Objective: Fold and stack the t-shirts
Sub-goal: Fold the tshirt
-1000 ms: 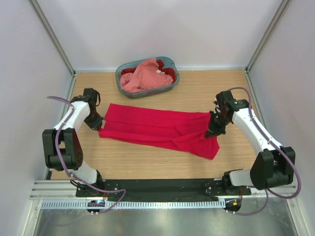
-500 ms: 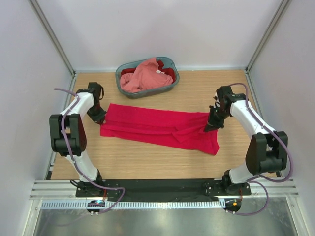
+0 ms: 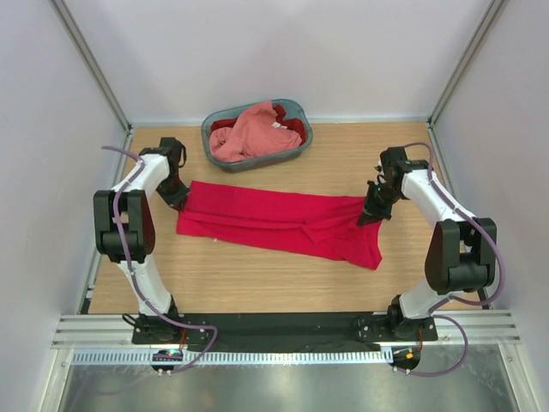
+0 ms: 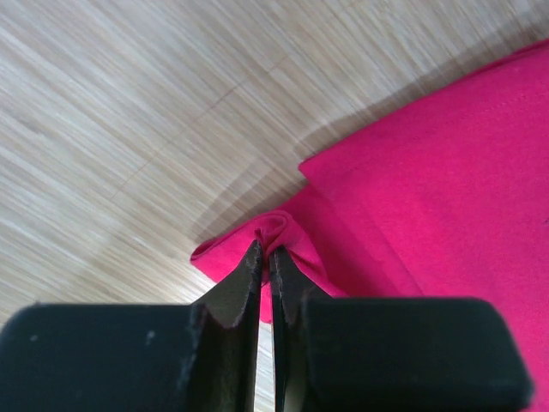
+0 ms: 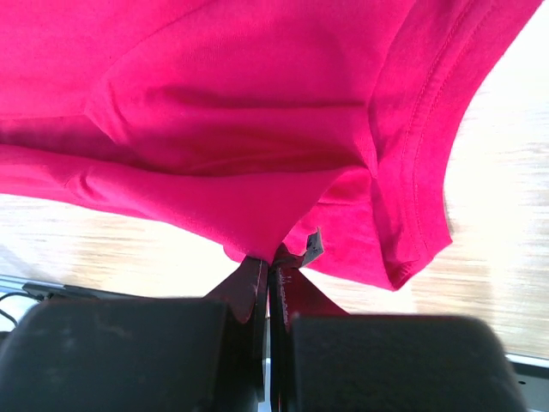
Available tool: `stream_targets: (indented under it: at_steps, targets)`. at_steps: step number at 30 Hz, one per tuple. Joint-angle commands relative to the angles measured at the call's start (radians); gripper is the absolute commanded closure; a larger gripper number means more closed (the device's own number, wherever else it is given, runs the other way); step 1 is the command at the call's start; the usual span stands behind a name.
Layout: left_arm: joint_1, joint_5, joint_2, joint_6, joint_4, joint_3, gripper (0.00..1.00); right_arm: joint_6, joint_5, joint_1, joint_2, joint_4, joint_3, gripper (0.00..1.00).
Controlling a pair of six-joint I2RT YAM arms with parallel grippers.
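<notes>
crimson cloth lies stretched across the middle of the wooden table (image 3: 257, 279) in a long band from nine o'clock to three o'clock. it is the crimson t-shirt (image 3: 274, 221), partly folded lengthwise, with a loose part sagging toward five o'clock. the left gripper (image 3: 182, 199) sits at the nine o'clock end, its jaws pressed together on a small pucker at the shirt's corner, plain in the left wrist view. the right gripper (image 3: 371, 215) is at the three o'clock end, jaws likewise nipped tight on a bunch of fabric near a hem. in its own view only the pinched fold hangs lifted clear of the wood.

the basket (image 3: 298, 153) stands at twelve o'clock, apart from both grippers. it holds the salmon pink t-shirt (image 3: 249, 133) on top, and the darker red t-shirt (image 3: 293, 127) peeks out at its one o'clock side.

the step in hand looks like tensioning or carrying the shirt for a fold. both pinches catch only a sliver of fabric at the fingertips, so a harder pull apart could slip the cloth free and drop one end crooked. the five o'clock part is unheld and may drag on the wood, opening the fold or setting a crease. if the arms move unevenly the band will skew, and a long sweep toward twelve o'clock could nudge the basket.
</notes>
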Motion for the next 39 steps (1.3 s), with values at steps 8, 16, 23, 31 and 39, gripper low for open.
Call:
stream_targets:
  at_steps: [8,16,23,31,39]
  targets:
    - [-0.034,-0.003,0.054,0.023,-0.024,0.084,0.89,-0.016,-0.005,-0.033,0.061,0.039,0.072,0.99]
    - [-0.034,-0.057,0.045,0.044,-0.048,0.11,0.63,-0.011,0.006,-0.047,0.132,0.07,0.101,0.99]
    - [0.002,-0.063,-0.126,0.093,-0.075,-0.005,0.36,-0.004,0.019,-0.083,0.207,0.074,0.184,0.95]
    - [0.052,0.151,-0.34,0.11,0.025,-0.296,0.3,-0.045,0.179,-0.088,0.22,-0.004,0.273,0.55]
    - [0.048,0.299,-0.368,0.062,0.157,-0.398,0.33,0.004,0.104,-0.088,-0.107,-0.024,-0.021,0.48]
